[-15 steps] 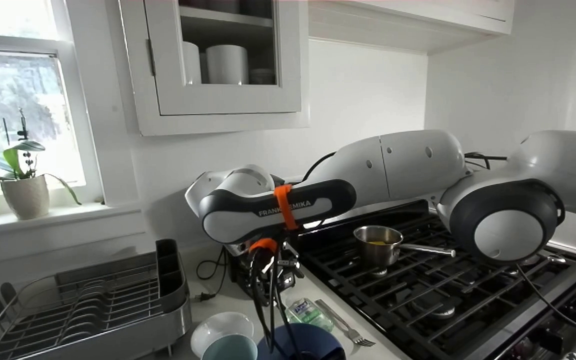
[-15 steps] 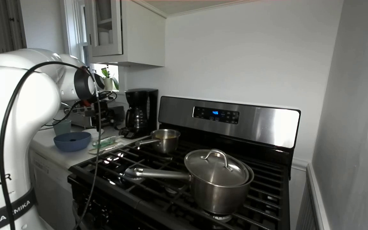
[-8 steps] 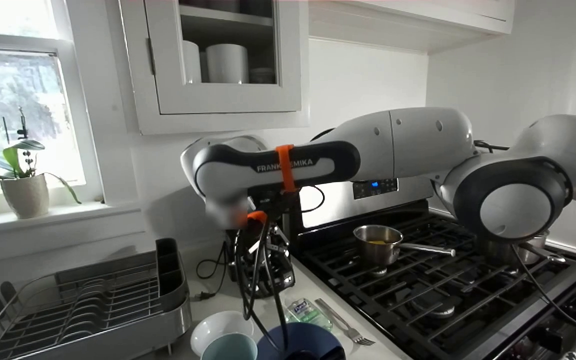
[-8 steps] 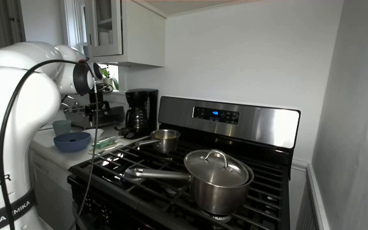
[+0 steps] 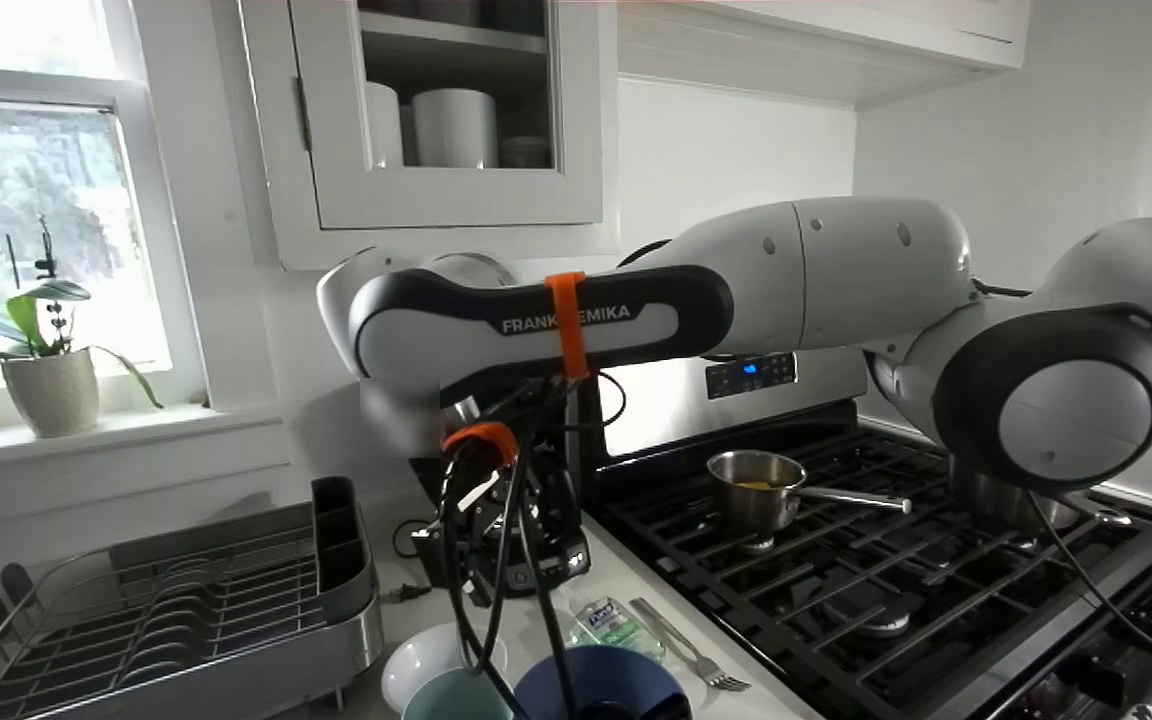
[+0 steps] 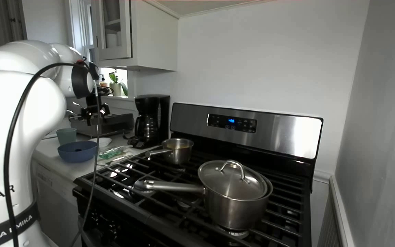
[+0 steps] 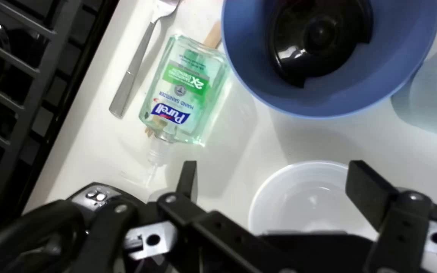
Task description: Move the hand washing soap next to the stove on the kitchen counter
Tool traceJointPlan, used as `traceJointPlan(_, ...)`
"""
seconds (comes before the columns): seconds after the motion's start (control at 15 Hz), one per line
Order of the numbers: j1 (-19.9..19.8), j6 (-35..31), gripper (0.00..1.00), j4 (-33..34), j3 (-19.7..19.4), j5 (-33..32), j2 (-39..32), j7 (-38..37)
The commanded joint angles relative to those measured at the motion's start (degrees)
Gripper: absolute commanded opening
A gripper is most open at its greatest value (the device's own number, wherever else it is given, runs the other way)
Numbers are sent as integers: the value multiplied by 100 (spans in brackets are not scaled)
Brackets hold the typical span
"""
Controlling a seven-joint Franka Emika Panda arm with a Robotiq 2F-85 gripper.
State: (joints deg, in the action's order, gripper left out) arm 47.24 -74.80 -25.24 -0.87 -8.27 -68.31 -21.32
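The hand soap, a clear green Purell hand sanitizer bottle (image 7: 182,91), lies flat on the whitish kitchen counter (image 7: 226,167) in the wrist view. It also lies there in both exterior views (image 5: 616,628) (image 6: 111,152), close to the stove's side edge. The stove (image 5: 836,570) is steel with black grates; its back panel (image 6: 190,118) shows a lit display. My gripper (image 7: 273,172) is open with nothing between its fingers, above a white bowl and apart from the bottle. In an exterior view the gripper (image 6: 96,118) hangs above the counter.
A fork (image 7: 135,68) lies between bottle and stove. A blue bowl (image 7: 249,81) holding a black part, a teal cup (image 7: 427,98), a white bowl (image 7: 298,197) and a black coffee maker (image 6: 149,120) surround it. Pots (image 6: 235,206) sit on the stove. A dish rack (image 5: 216,620) stands beside.
The arm and gripper have risen above the counter and shifted toward the dish rack and away from the stove. The bottle, bowls, fork and pots have not moved.
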Motion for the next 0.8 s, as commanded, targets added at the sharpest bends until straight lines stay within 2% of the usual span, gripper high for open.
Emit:
traceJointPlan(0.0,403,-139,100,1,-159,-327,126,392)
traceJointPlan(0.13,559,-12,100,9,-242,-470,301,447)
traceJointPlan(0.33,744,-234,100,26,-290,-588,626,587)
traceJointPlan(0.6,537,-551,100,82,45,-247,1045,1551)
traceJointPlan(0.67,692,-498,100,26,-126,-399,922,1054)
traceJointPlan(0.73,654,-508,100,19,-88,-379,1021,1249)
